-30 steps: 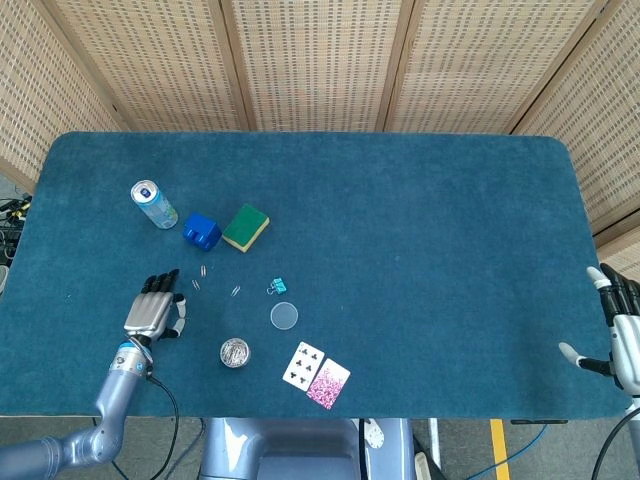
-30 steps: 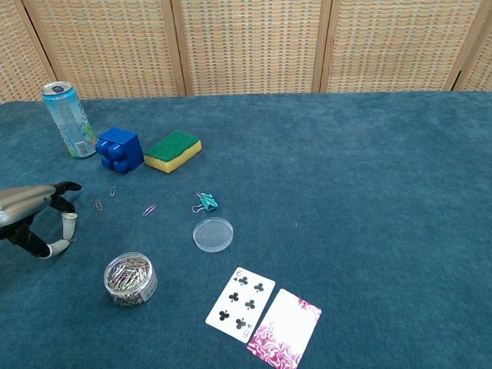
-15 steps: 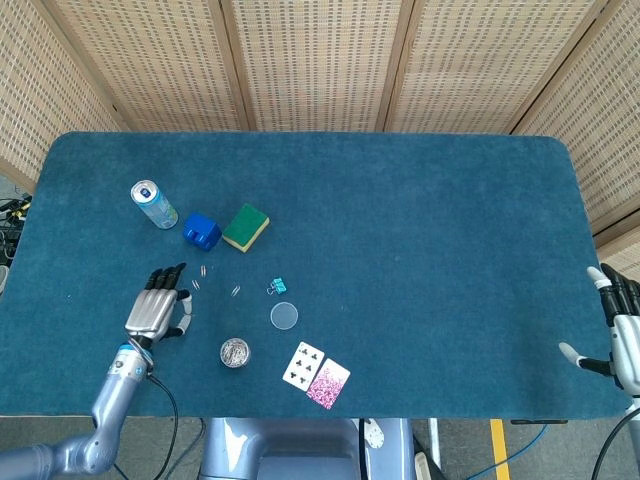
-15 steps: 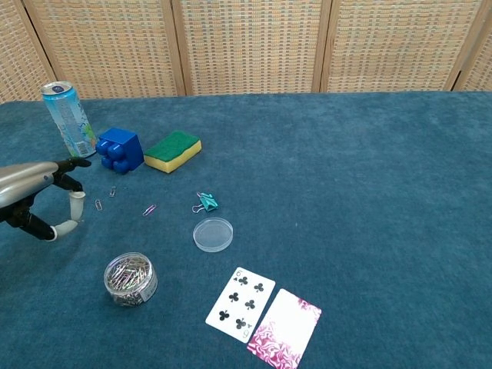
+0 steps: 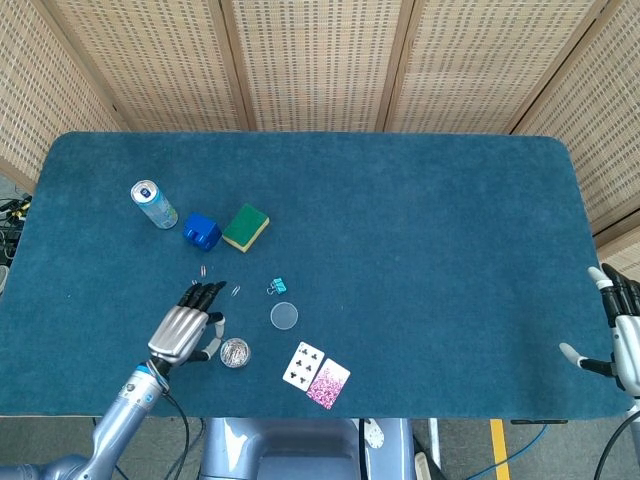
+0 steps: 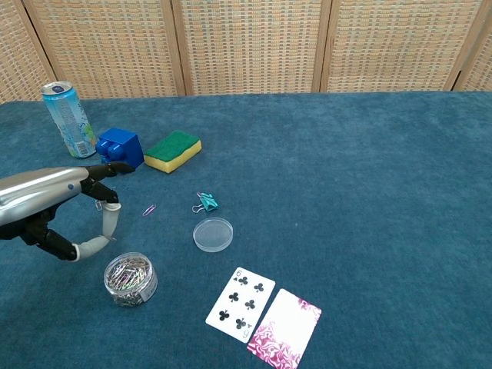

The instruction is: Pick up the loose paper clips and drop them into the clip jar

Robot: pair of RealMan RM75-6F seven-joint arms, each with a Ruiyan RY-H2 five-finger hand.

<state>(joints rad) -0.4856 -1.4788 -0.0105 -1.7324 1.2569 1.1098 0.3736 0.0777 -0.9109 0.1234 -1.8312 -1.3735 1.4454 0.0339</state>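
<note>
While spread across the blue table (image 5: 420, 250), lies a cluttered scene for a fine pick. At the table's left end, stands a drinks can (image 5: 153, 204), with a blue block (image 5: 201, 231) and a green-and-yellow sponge (image 5: 245, 227) beside it. Near the front edge, hovers the left robot hand (image 5: 186, 332), thumb and fingertip pinched together, holding a paper clip, just beside the open clip jar (image 6: 131, 278) already holding clips. Far off at the right corner, waits the right robot hand (image 5: 622, 340), spread and empty. Nearer the middle, lie two playing cards (image 6: 264, 309), the clear lid (image 6: 213, 234) and a teal binder clip (image 6: 205, 202). Smallest of all, lie the loose paper clips: a pink one (image 6: 149, 209) just ahead of the fingertips, others partly hidden behind them. Risks from here, by judgement: nudging the jar over with the thumb, pushing flat clips along the cloth instead of pinching them, or grabbing the binder clip by mistake.
</note>
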